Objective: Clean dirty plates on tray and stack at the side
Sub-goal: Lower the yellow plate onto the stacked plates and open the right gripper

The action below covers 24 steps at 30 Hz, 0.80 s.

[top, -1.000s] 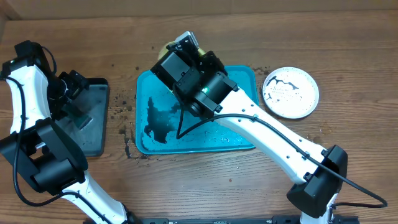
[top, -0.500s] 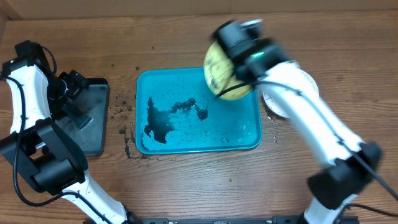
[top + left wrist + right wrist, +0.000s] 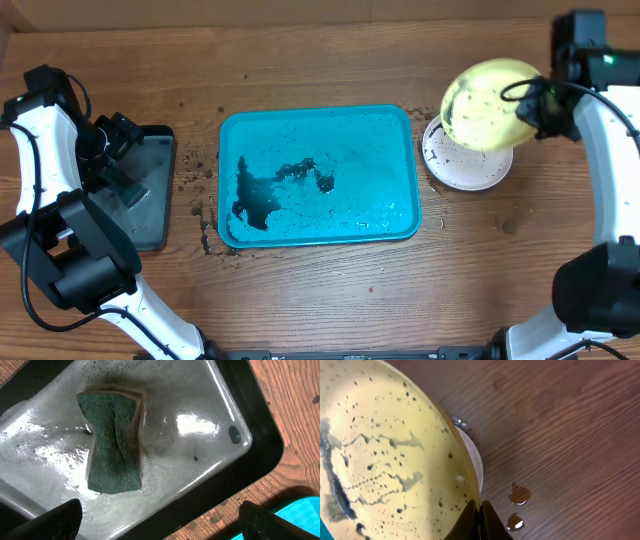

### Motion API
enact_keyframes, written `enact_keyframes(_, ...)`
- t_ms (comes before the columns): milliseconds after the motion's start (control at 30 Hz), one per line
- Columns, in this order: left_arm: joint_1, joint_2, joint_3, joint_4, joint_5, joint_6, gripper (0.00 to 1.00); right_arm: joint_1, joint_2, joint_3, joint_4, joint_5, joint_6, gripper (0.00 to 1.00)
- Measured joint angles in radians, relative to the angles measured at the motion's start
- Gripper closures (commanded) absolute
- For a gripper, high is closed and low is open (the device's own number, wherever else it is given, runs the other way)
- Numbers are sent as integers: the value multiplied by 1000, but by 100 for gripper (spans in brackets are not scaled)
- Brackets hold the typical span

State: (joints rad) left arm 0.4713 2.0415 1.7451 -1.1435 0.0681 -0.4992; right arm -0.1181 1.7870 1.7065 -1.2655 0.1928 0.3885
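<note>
Directly above the white-rimmed round plate [image 3: 462, 172], the right gripper [image 3: 480, 521], clamped on the rim of the speckled yellow-green round plate [image 3: 488, 104], should level and centre it before lowering.

Green sponge [image 3: 114, 445] flat in wet black tray [image 3: 210, 465], left claw [image 3: 162, 521] spread wide above.

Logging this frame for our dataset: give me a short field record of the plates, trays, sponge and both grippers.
yellow-green plate: specked, rim pinched by right gripper, over the white plate
white plate: smeared, on table right of turquoise tray
turquoise tray: no plates, dark smears
sponge: green, in black tray
left gripper: open, above sponge
</note>
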Motion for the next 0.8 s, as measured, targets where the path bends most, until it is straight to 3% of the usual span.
enact_keyframes(167,0,0,0,0,0,0,0,-58,11,-162,100,-76,2,96)
enact_keyframes(200,0,0,0,0,0,0,0,-59,12,-188,122,-90,3,93)
enact_keyframes(267,0,0,0,0,0,0,0,-59,13,-226,154,-112,2,71)
enact_keyframes(367,0,0,0,0,0,0,0,-58,13,-256,169,-164,-13,49)
enact_keyframes(700,0,0,0,0,0,0,0,-22,-5,-259,148,-486,-73,45)
enact_keyframes(767,0,0,0,0,0,0,0,14,-39,-259,148,-533,-82,39)
enact_keyframes(800,0,0,0,0,0,0,0,39,-61,-259,147,-549,-85,25)
